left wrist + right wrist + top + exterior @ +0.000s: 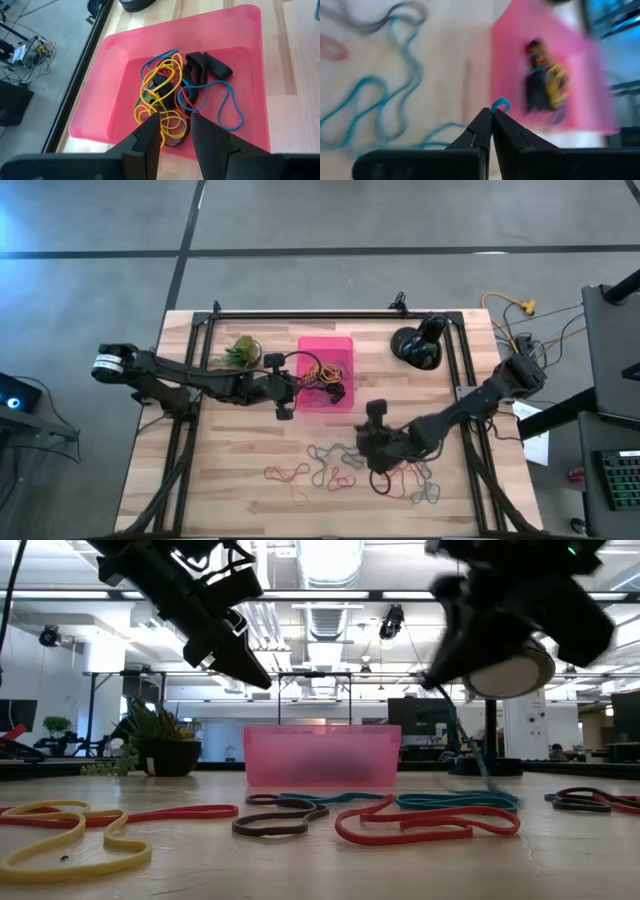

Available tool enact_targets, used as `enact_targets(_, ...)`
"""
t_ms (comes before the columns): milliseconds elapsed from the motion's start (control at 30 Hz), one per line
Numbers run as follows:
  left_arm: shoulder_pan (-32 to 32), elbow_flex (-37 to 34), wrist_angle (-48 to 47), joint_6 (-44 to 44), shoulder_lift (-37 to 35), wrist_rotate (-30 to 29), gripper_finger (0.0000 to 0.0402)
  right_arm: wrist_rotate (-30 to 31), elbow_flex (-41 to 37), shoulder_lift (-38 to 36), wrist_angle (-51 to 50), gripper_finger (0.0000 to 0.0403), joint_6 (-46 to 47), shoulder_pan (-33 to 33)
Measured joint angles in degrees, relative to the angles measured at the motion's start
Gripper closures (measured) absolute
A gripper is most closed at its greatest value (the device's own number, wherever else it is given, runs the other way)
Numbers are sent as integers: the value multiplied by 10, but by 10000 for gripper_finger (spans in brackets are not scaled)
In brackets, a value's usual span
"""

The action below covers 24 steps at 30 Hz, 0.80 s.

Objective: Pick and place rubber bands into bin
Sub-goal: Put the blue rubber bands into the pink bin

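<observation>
Now | right gripper clenched on teal rubber band at fingertips | left gripper released over bin

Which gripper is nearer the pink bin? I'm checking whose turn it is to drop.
Left. The left gripper hangs open at the bin's left edge. The right gripper is off among the loose bands, shut on a teal rubber band.
</observation>
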Motion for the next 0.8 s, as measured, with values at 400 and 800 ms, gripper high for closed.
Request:
enact_targets(400,-2,0,-62,-16,-2,0,308,143,121,0,2,394,-213,-33)
enact_targets(800,-41,0,-75,-21,-51,-2,308,130,135,-1,7,394,-243,-162)
